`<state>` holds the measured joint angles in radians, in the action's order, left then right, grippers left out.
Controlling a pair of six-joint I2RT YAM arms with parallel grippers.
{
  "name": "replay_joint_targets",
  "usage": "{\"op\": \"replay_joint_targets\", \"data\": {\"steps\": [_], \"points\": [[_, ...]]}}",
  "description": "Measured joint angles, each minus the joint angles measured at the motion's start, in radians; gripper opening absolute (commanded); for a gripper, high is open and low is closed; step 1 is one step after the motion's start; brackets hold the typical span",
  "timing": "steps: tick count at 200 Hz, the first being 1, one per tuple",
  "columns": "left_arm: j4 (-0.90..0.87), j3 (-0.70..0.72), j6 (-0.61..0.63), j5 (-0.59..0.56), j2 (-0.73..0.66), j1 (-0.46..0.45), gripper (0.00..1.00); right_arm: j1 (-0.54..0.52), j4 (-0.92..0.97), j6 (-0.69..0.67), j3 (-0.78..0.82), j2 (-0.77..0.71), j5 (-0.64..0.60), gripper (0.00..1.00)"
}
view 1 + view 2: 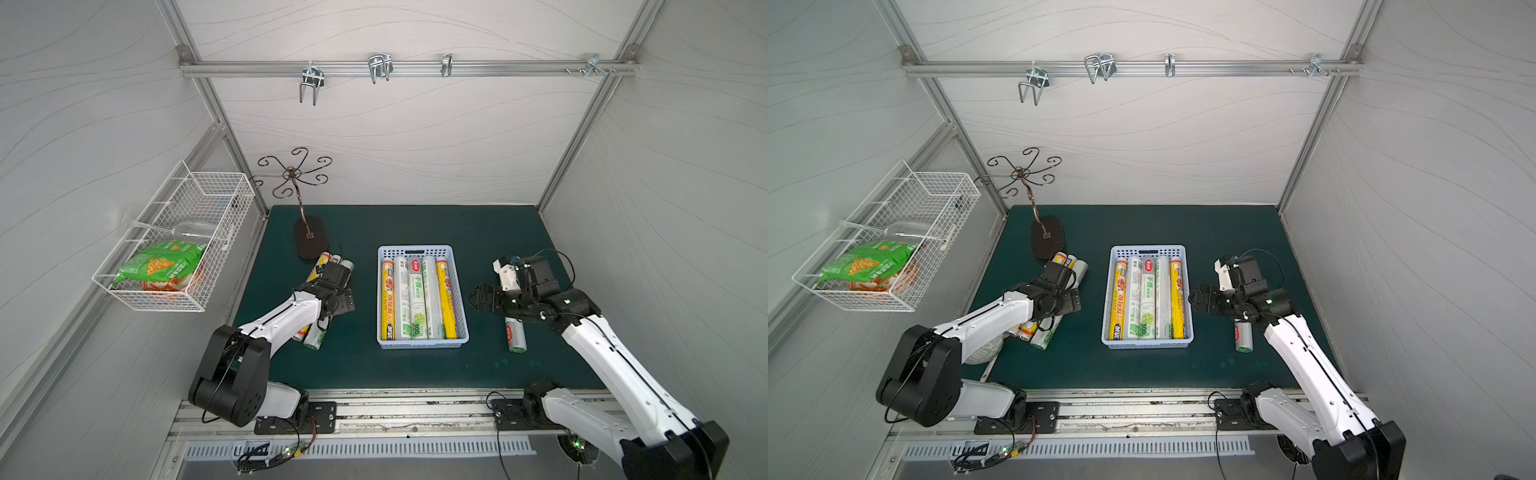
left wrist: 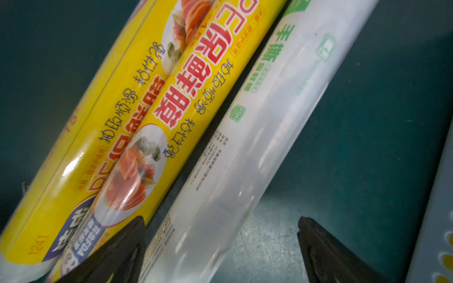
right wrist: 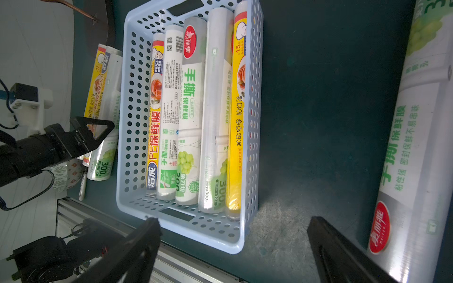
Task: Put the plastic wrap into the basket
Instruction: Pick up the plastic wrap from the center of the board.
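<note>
The pale-blue basket (image 1: 422, 249) (image 1: 1148, 248) (image 3: 132, 98) stands mid-mat with several rolls of plastic wrap (image 1: 417, 299) (image 3: 191, 110) lying side by side in it. Left of it lie two yellow rolls (image 2: 122, 122) and a white roll (image 2: 257, 137) (image 1: 316, 338). My left gripper (image 1: 345, 301) (image 2: 220, 224) hangs open low over them, the white roll between its fingers, untouched on one side. Another white roll (image 1: 515, 336) (image 3: 411, 147) lies right of the basket, partly under my right arm. My right gripper (image 1: 476, 298) (image 3: 232, 220) is open and empty beside the basket's right wall.
A white wire basket (image 1: 174, 232) with snack bags hangs on the left wall. A dark metal hook stand (image 1: 309, 237) rises at the back left, close to the left rolls. A rail with hooks (image 1: 378, 66) crosses the back wall. An aluminium track (image 1: 415, 403) borders the mat's front.
</note>
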<state>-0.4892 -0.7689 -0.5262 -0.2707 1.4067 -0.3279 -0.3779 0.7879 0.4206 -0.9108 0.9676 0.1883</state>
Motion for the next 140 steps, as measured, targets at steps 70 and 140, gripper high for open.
{"op": "replay_joint_targets", "data": {"steps": [70, 140], "points": [[0.039, 0.000, 0.002, 0.058, 0.038, 0.001, 0.99, 0.000, 0.000, -0.002, 0.000, 0.029, 0.008, 0.99], [0.059, -0.032, 0.031, 0.122, 0.121, 0.006, 0.93, 0.000, 0.000, -0.003, 0.000, 0.040, 0.013, 0.99]]}}
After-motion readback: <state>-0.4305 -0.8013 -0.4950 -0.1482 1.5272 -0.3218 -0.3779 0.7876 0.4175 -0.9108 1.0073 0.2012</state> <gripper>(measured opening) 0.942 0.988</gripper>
